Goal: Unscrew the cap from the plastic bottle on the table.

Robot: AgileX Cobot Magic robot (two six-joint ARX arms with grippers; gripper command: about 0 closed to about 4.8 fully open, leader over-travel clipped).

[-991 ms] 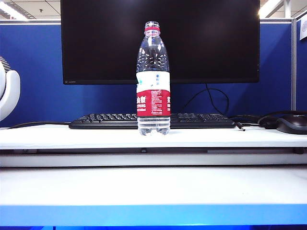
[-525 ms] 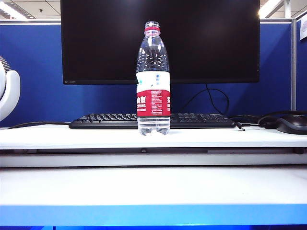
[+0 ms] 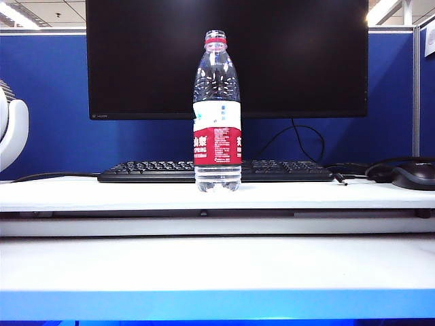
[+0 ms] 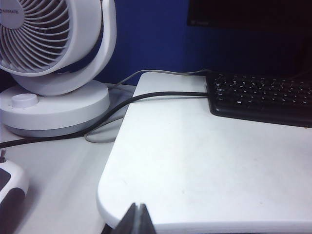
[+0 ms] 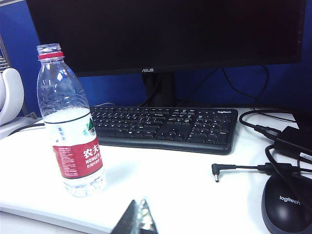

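The plastic bottle (image 3: pixel 217 115) stands upright on a raised white shelf (image 3: pixel 102 193) of the table (image 3: pixel 217 268), in front of a keyboard. It is clear and ribbed with a red-and-white label. Its neck top (image 5: pixel 49 48) shows bare clear threads above a thin red ring. The cap is out of view. My right gripper (image 5: pixel 140 202) is shut with nothing seen between its tips, low at the shelf's near edge, a short way to the side of the bottle (image 5: pixel 70 126). My left gripper (image 4: pixel 138 207) is shut and empty near the shelf's rounded corner, far from the bottle. Neither gripper shows in the exterior view.
A black keyboard (image 3: pixel 217 170) and a dark monitor (image 3: pixel 228 58) stand behind the bottle. A white desk fan (image 4: pixel 53 63) with a black cable (image 4: pixel 146 96) sits at the left. A black mouse (image 5: pixel 287 202), a loose power plug (image 5: pixel 217 170) and an adapter (image 5: pixel 292 141) lie at the right.
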